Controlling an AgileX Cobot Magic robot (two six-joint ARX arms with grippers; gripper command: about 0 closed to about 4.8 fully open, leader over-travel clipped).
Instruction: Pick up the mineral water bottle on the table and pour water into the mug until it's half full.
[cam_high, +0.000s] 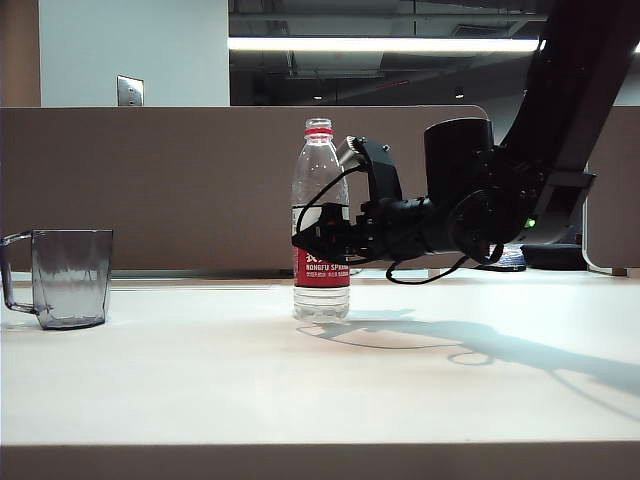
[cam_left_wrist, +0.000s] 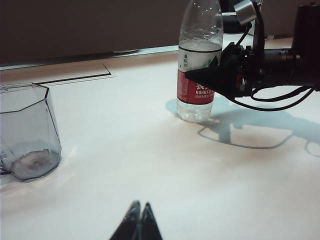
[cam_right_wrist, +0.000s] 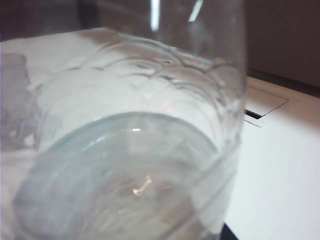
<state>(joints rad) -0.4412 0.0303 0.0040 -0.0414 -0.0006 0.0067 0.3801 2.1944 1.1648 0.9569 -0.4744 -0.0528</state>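
Mineral water bottle (cam_high: 321, 225): clear ribbed plastic, glossy label. Mug (cam_high: 70, 277): smoky transparent, faceted, smooth. Table (cam_high: 300, 390): white, smooth, semi-matt. Right gripper (cam_high: 312, 240): matt black.

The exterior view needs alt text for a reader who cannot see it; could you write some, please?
The right gripper reaches from the right around the label of the upright mineral water bottle on the white table. A smoky-grey mug stands apart at far left.

A bright ceiling strip light (cam_high: 385, 44) glows behind the partition, and the right arm (cam_high: 470, 200) reads near-black against it. Its long soft shadow (cam_high: 480, 345) falls on the white desk (cam_high: 300, 380). Up close, the mineral water bottle (cam_right_wrist: 140, 150) blurs, streaked with glare.
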